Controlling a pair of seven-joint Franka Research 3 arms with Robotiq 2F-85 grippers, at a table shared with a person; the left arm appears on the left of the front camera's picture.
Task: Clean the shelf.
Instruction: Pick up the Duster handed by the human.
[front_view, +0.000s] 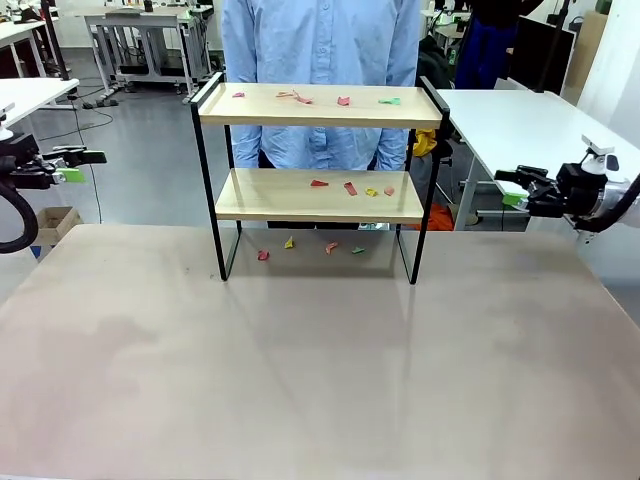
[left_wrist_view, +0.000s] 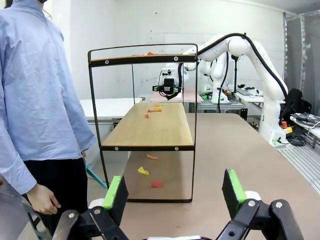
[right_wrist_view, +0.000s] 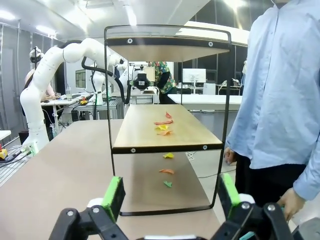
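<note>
Shelf (front_view: 260, 205): two pale wood boards, thin black metal frame. Crumpled coloured scraps (front_view: 343, 100): four per board, four on bench (front_view: 320, 360) beneath. Left fingers (left_wrist_view: 116, 196), right fingers (right_wrist_view: 113, 196) spread wide, empty.

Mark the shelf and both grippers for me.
shelf (front_view: 320, 108), front view, bare middle of top board.
left gripper (left_wrist_view: 174, 176), left wrist view, midway between its fingertips.
right gripper (right_wrist_view: 170, 177), right wrist view, midway between its fingertips.

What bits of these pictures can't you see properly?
- Right wrist view: the shelf shows its top board from underneath, so whatever lies on it is hidden.
- Front view: the coloured scraps are too small to tell what they are.
- Front view: the person has hands hidden behind the shelf, and the top edge cuts off the head.
</note>
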